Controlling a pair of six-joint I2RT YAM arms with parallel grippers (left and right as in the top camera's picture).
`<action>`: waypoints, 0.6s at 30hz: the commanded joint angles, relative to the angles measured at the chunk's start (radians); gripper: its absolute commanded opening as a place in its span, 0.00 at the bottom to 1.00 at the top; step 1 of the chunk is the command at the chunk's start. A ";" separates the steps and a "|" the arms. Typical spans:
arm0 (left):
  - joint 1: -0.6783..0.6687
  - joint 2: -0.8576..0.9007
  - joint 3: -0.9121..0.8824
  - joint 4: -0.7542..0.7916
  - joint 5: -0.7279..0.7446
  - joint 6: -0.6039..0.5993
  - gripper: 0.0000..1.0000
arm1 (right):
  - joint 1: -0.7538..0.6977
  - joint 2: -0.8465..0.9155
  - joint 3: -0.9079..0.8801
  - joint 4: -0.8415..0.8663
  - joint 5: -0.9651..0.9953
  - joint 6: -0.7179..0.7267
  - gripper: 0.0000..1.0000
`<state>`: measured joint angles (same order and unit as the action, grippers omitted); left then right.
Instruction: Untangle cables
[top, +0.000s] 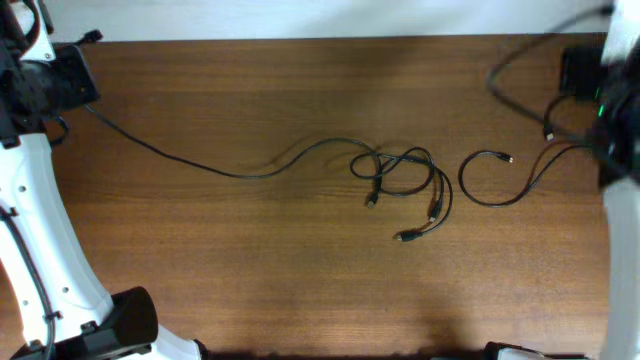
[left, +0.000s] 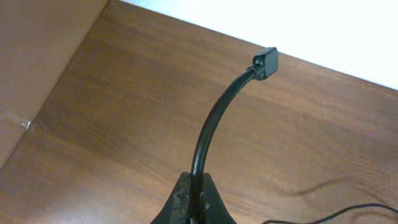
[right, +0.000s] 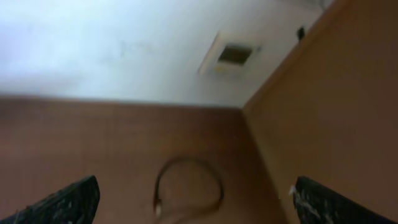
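Observation:
Several thin black cables form a tangle (top: 405, 178) at the table's middle. One long cable (top: 200, 163) runs from the tangle to the far left corner. My left gripper (top: 82, 88) is shut on it just below its end. In the left wrist view the fingers (left: 196, 200) pinch the cable (left: 208, 127), and its plug (left: 266, 62) stands up past them. Another cable makes a loop (top: 482, 180) right of the tangle and trails right. My right gripper (right: 199, 205) is wide open and empty high over the far right corner. In the overhead view it is blurred at the far right (top: 608, 115).
A thicker black wire (top: 510, 62) curves across the far right corner near the right arm, ending in a small plug (top: 548, 132). The left arm's white link and black base (top: 120, 320) occupy the near left. The table's back edge meets a white wall (left: 323, 25).

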<state>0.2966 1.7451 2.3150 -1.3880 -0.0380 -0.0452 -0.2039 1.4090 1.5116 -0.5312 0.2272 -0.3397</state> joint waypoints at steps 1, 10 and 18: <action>-0.001 -0.003 0.010 0.000 -0.011 -0.014 0.00 | -0.023 -0.002 -0.213 0.122 0.294 0.215 0.99; -0.001 -0.002 0.009 0.008 -0.011 -0.032 0.00 | -0.203 0.451 -0.267 0.214 0.273 0.924 0.99; -0.002 -0.002 0.009 -0.016 -0.007 -0.060 0.00 | -0.203 0.632 -0.267 0.172 0.209 1.033 0.88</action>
<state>0.2966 1.7451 2.3150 -1.4071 -0.0410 -0.0837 -0.4099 2.0026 1.2507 -0.3637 0.4488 0.6773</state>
